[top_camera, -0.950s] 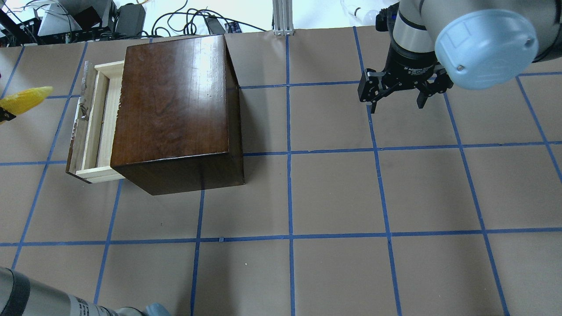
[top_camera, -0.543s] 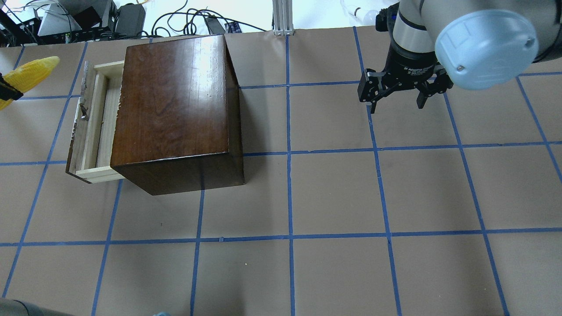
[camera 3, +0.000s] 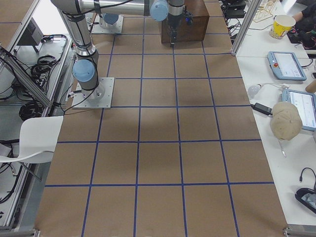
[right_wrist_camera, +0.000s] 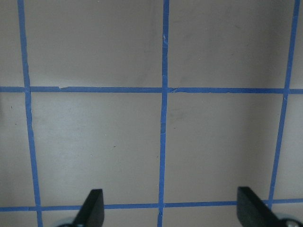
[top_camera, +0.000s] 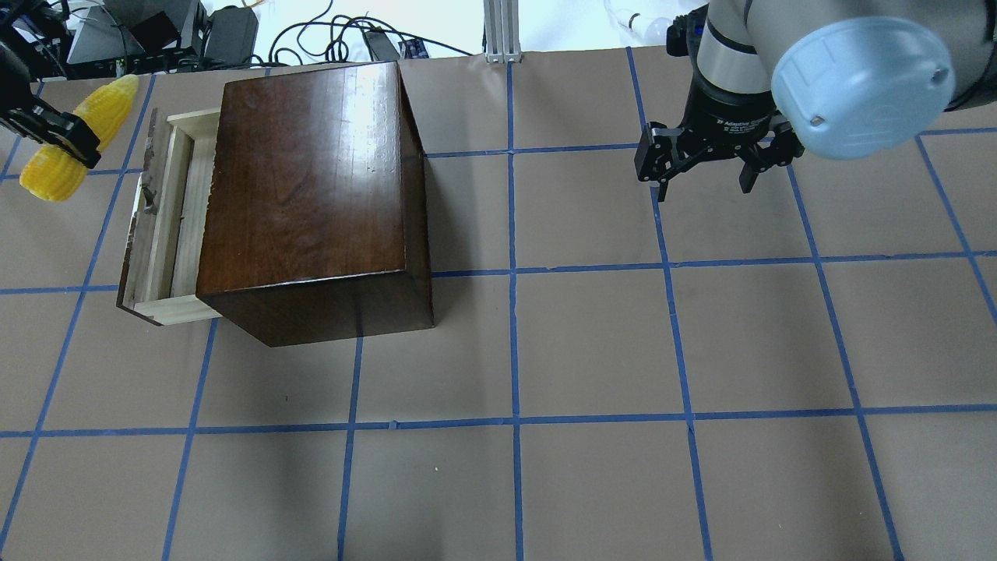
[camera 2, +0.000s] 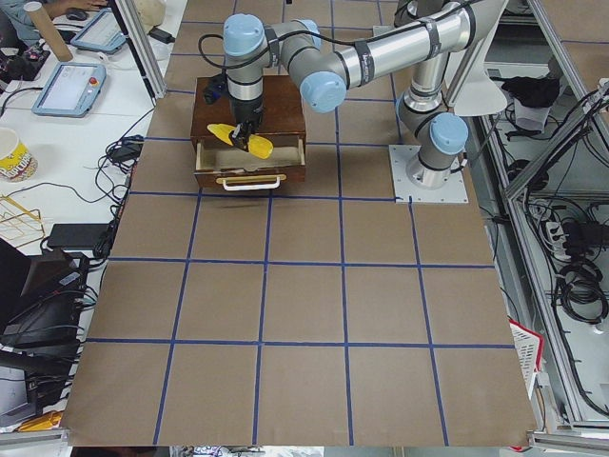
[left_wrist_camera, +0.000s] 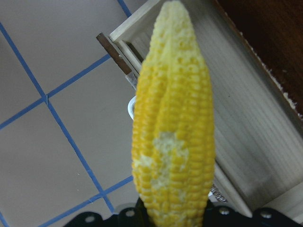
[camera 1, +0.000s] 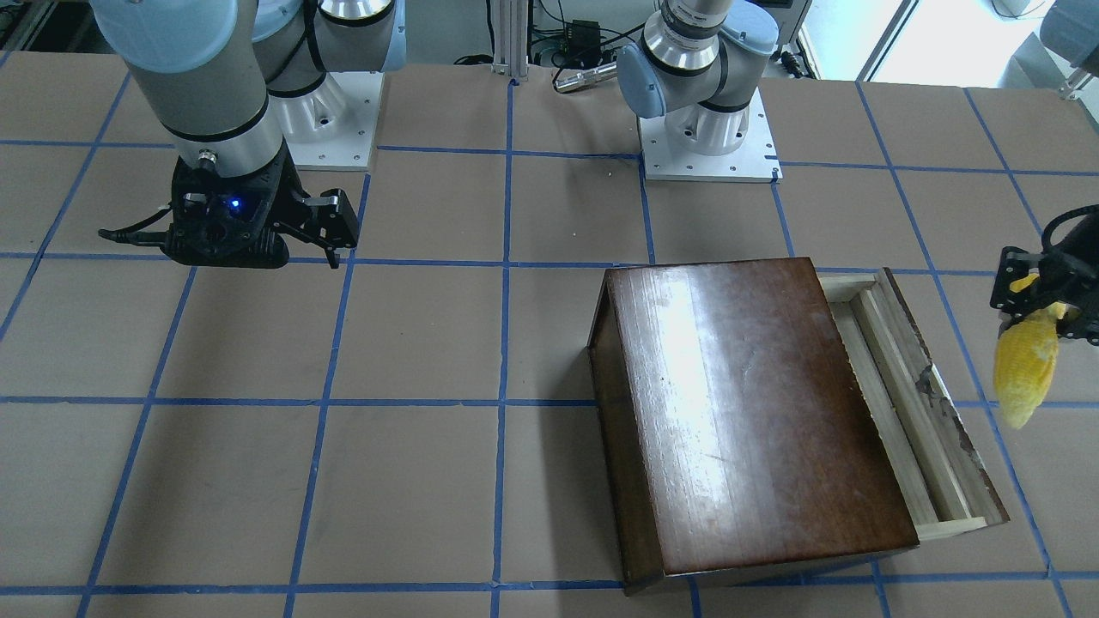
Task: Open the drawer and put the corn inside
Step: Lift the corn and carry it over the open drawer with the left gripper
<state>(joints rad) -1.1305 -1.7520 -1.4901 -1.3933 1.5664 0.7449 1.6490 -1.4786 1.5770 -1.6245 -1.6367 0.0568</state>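
Observation:
The glossy dark-brown box (top_camera: pixel 311 187) stands at the table's left. Its pale-wood drawer (top_camera: pixel 167 226) is pulled part way out to the left, dark scuffed front panel outermost. The drawer also shows in the front-facing view (camera 1: pixel 901 403) and the left wrist view (left_wrist_camera: pixel 251 113). My left gripper (top_camera: pixel 58 134) is shut on the yellow corn (top_camera: pixel 109 109), held in the air just left of the drawer's far end. The corn also shows in the front-facing view (camera 1: pixel 1026 365) and the left wrist view (left_wrist_camera: pixel 173 137), pointed tip forward. My right gripper (top_camera: pixel 705 187) is open and empty, far right.
Brown paper with blue tape squares covers the table (top_camera: pixel 514 351). Cables and electronics (top_camera: pixel 156 31) lie past the far edge behind the box. The right wrist view shows only bare paper between the right gripper's fingertips (right_wrist_camera: pixel 92 208).
My left gripper has carried the corn toward the table's far edge and a little right, closer to the drawer's far end. The right arm and the drawer have not moved.

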